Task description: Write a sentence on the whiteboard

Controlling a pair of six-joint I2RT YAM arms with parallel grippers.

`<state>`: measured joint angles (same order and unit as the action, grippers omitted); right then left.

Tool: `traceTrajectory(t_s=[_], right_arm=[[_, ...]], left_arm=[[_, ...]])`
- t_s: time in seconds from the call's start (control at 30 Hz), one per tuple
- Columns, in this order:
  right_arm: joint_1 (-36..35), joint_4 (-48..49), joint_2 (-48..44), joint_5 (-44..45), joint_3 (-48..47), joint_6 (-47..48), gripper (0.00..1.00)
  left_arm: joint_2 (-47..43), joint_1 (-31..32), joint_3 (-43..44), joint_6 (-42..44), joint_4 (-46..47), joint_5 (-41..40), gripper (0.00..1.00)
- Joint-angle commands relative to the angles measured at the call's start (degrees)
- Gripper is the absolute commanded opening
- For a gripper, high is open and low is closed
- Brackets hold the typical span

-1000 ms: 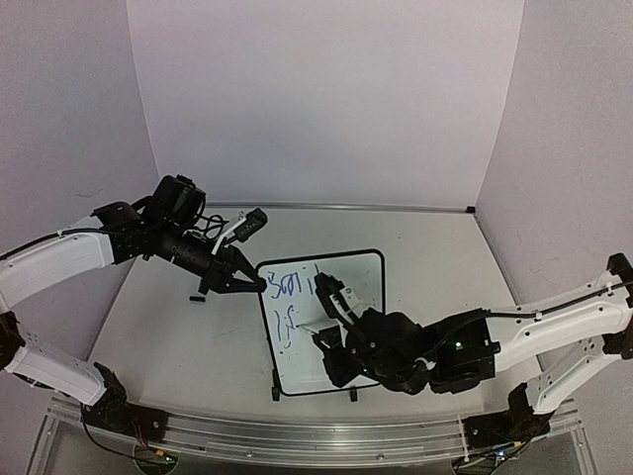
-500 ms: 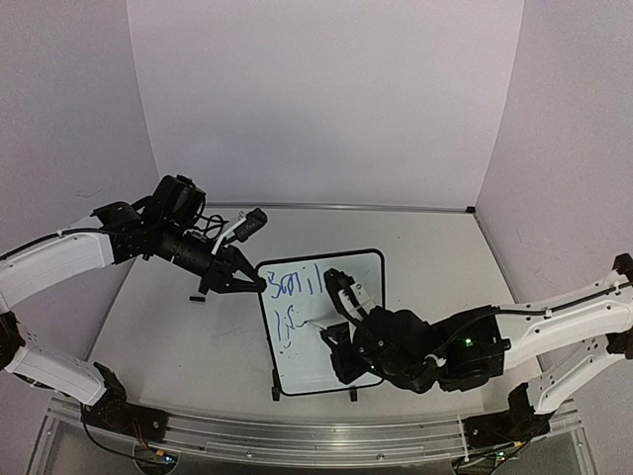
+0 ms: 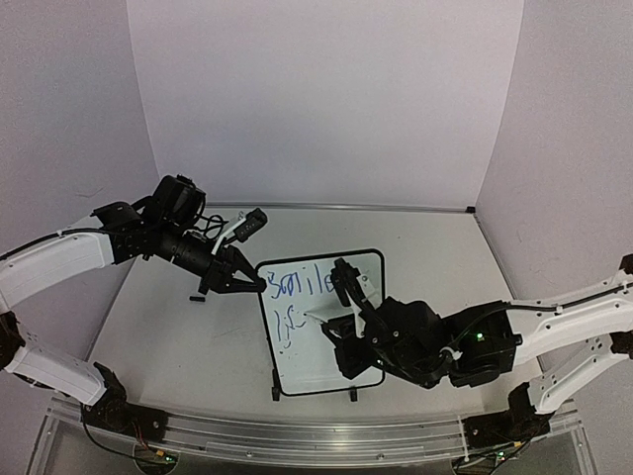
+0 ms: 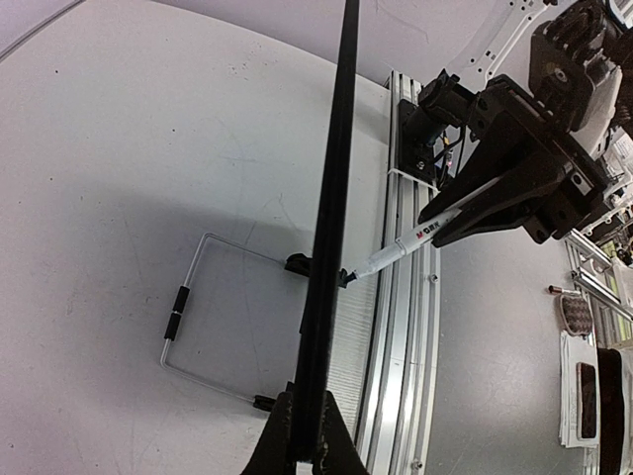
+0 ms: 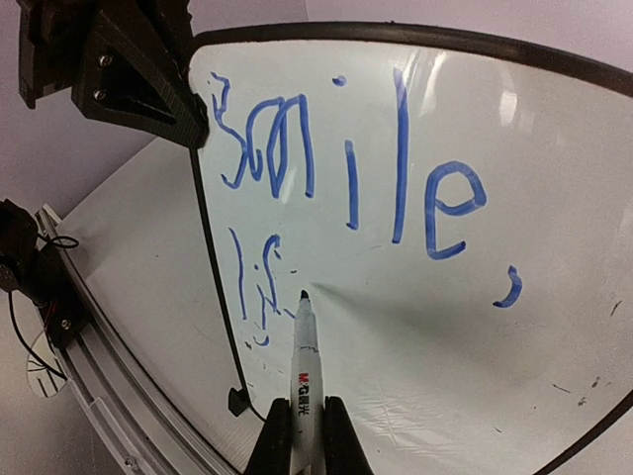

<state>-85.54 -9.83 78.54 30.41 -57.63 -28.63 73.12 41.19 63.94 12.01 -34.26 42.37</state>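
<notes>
Blue sentence (image 5: 346, 168) stood unfinished on the seemingly light, stiff whiteboard (image 3: 297, 368); left claw (image 3: 247, 283) clamped its far-left frame edge, right claw (image 5: 302, 440) gripped the marker (image 5: 306, 371).

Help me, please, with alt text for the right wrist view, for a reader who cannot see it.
The right gripper holds a white marker, its tip at the whiteboard beside a barely begun second line of the sentence. Above it, blue handwriting reads "Smile,". At top left, the left gripper clamps the board's black-framed edge.
</notes>
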Motion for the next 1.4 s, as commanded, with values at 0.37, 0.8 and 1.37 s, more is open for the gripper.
traceTrajectory(t_s=[0.37, 0.8, 1.37], right_arm=[[0.7, 1.4, 2.8, 1.1, -3.5, 4.0, 0.00], [1.3, 0.9, 3.3, 0.0, -2.5, 1.8, 0.00], [1.3, -2.2, 4.4, -4.5, -0.7, -3.9, 0.00]], left_arm=[[-0.6, -0.8, -0.4, 1.2, 0.7, -3.5, 0.00], [-0.5, -0.8, -0.3, 1.2, 0.8, -3.4, 0.00], [-0.6, -0.7, -0.3, 1.2, 0.8, -3.3, 0.00]])
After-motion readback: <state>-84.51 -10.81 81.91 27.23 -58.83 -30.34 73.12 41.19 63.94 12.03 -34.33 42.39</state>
